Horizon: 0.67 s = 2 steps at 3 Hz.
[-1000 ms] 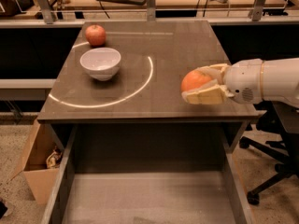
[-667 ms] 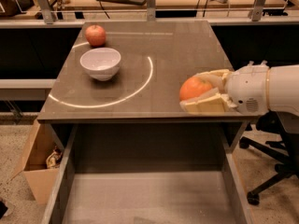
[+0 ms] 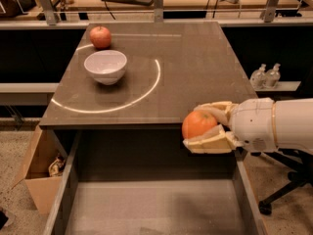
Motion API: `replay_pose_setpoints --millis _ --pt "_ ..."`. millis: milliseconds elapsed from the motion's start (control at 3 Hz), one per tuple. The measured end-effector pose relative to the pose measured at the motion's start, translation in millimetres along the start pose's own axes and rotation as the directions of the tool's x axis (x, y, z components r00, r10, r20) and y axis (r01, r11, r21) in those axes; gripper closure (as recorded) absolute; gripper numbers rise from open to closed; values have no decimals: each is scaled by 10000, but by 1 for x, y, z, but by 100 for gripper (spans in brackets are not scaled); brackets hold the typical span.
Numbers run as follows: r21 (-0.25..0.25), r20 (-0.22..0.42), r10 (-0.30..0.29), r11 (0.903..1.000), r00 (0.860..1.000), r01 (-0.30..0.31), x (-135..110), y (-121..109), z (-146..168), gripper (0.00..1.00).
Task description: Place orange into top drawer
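My gripper (image 3: 193, 128) comes in from the right and sits at the front edge of the counter (image 3: 195, 67), right-hand side. The jaws are closed on the orange (image 3: 198, 124), one above it and one below, both touching the fruit. The jaws point left, my white arm running off the right side behind them.

The orange is off the counter surface, in front of its front edge and above the rear right part of the top drawer (image 3: 146, 204). It is round, so no long axis to log. No stem end shows, so I cannot tell which way it points.

The drawer is pulled out, and the part of its flat bottom that shows is bare.

White bowl (image 3: 105, 66) stands upright on the counter's left half, inside a pale arc of light. Red apple (image 3: 100, 36) sits just behind the bowl, apart from it. Cardboard box (image 3: 41, 180) is on the floor left of the drawer. Two small bottles (image 3: 266, 75) stand on a shelf off the right.
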State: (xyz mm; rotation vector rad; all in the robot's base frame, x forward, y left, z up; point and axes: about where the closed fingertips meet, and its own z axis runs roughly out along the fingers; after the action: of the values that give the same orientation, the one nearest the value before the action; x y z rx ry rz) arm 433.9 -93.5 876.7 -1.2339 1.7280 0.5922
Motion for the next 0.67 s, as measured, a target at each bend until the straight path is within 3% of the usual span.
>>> replay_pose_setpoints --millis 333,667 --pt "11 -721 -528 9986 9960 530 44 20 29 100" --pt "225 -1288 -1027 9941 9863 1065 71 28 55 100"
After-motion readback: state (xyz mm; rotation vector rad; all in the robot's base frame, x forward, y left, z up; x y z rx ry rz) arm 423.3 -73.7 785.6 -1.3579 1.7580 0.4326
